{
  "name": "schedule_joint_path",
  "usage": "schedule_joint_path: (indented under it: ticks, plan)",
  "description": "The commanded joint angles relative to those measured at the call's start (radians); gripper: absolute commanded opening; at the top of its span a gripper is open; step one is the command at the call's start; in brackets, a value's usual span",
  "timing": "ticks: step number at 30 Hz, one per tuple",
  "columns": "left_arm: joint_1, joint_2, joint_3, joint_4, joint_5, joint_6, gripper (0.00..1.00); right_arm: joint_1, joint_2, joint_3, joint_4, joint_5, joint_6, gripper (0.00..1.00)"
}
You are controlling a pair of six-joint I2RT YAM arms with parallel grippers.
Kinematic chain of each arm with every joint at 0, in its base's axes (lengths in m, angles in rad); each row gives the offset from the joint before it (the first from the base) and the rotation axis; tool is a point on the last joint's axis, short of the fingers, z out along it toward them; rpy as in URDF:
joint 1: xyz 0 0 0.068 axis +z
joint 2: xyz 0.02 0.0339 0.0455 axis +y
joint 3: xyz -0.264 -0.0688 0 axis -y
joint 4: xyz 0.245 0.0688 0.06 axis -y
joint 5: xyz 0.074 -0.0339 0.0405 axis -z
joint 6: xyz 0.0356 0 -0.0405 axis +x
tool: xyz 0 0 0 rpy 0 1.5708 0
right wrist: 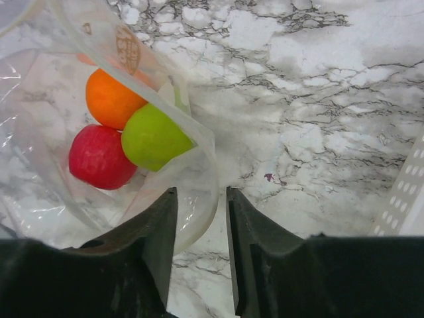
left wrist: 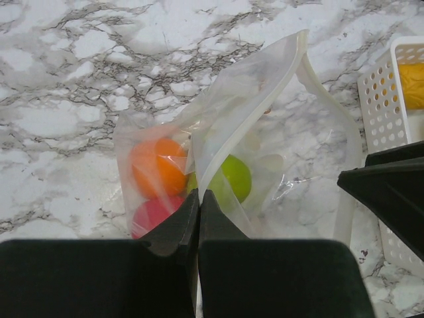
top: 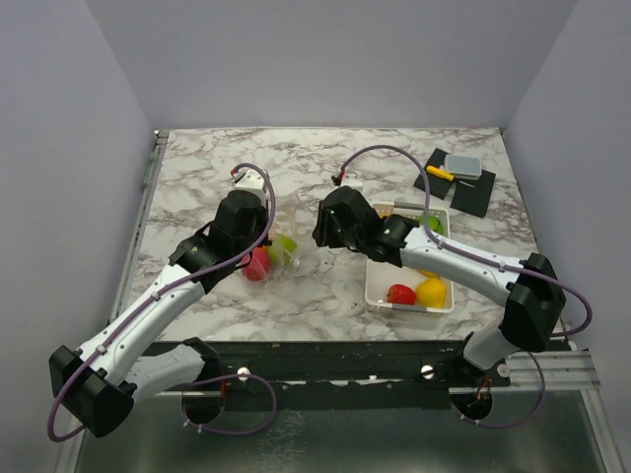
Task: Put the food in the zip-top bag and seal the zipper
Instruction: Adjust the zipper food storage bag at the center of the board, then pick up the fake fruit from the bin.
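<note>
Table: a white marble tabletop with grey veins [top: 197,177] is seen under everything, walled in by plain grey panels.
Left gripper: the black left gripper [left wrist: 199,199] is closed tight on a fold of the bag's film, with no gap between its fingers.
Right gripper: the black right gripper [right wrist: 202,199] is held narrowly parted well above the table; the curved rim of the bag is seen in the gap and against the left finger, but it is not pinched.
Basket: a white rectangular slotted plastic basket [top: 370,291] is set on the right half of the table, partly beneath the right arm.
Bag: a clear crinkly plastic zip-top bag [right wrist: 26,132] is laid between the 2 grippers, left of the basket, with its mouth gaping open.
Zipper: the pale stiff zipper strip [left wrist: 356,159] is unsealed, and its 2 lips are bowed well apart.
Food in bag: 3 glossy toys are bunched together and touching inside: an orange ball [right wrist: 109,99], a lime-green ball [right wrist: 154,138] and a red ball [right wrist: 99,158].
Food in basket: a red strawberry-shaped toy [top: 400,294] and a yellow rounded toy [top: 431,291] are lying side by side at the near end; a green piece [top: 430,223] is at the far end.
</note>
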Motion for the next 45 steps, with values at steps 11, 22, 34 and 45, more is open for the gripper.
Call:
schedule_joint_path:
  ticks: [11, 22, 34, 45]
  plan:
    - [0.023, 0.003, -0.039, 0.036, 0.050, -0.002, 0.00, 0.001, -0.236, -0.058, -0.158, 0.105, 0.001, 0.62]
    - [0.025, -0.030, -0.069, 0.034, 0.043, -0.001, 0.00, 0.001, -0.383, -0.190, -0.352, 0.210, 0.123, 0.68]
    - [0.025, -0.037, -0.076, 0.033, 0.064, 0.000, 0.00, 0.000, -0.418, -0.296, -0.508, 0.259, 0.279, 0.77]
    - [0.025, -0.049, -0.081, 0.033, 0.081, 0.000, 0.00, -0.013, -0.357, -0.343, -0.550, 0.262, 0.348, 0.83]
